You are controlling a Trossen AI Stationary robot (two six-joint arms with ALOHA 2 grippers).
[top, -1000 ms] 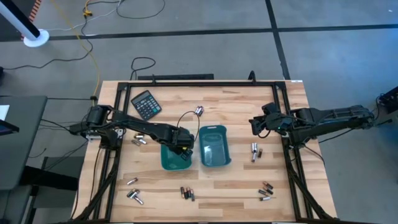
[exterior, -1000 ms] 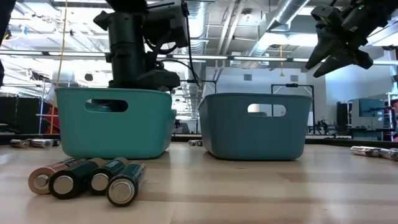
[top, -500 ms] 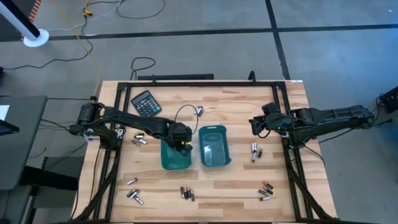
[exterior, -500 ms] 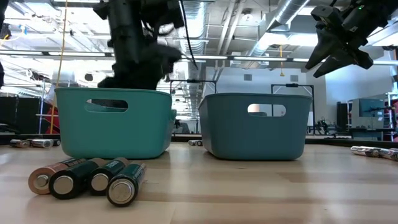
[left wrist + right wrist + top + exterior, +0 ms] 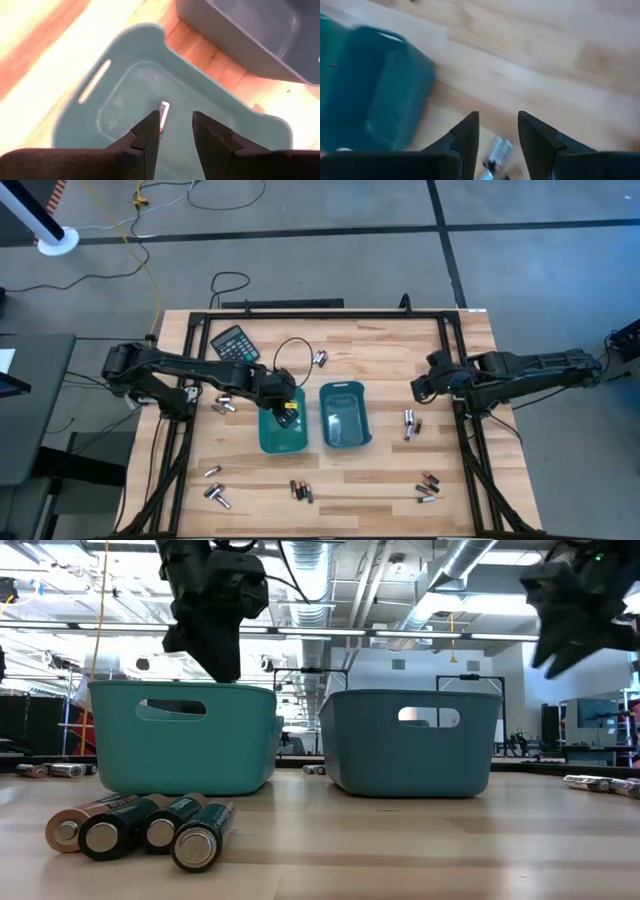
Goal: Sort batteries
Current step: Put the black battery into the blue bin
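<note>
My left gripper (image 5: 286, 404) (image 5: 175, 131) hangs open over the far part of the left teal bin (image 5: 282, 436) (image 5: 180, 736). A silvery battery (image 5: 163, 112) lies on that bin's floor, just beyond the fingertips. My right gripper (image 5: 419, 389) (image 5: 497, 122) is open above the table right of the darker bin (image 5: 345, 416) (image 5: 415, 740). A silvery battery (image 5: 498, 150) lies on the wood below and between its fingers, part of a small group (image 5: 410, 423). Other batteries lie scattered on the table (image 5: 300, 492) (image 5: 140, 830).
A black calculator (image 5: 235, 346) sits at the far left of the table. Battery groups lie beyond the bins (image 5: 320, 358), left of them (image 5: 224, 406), and along the near edge (image 5: 214, 494) (image 5: 428, 487). A black frame (image 5: 300, 313) borders the table.
My left gripper has risen almost straight up out of the left bin. My right gripper has shifted a little toward the right and near edges, toward the batteries on the right.
</note>
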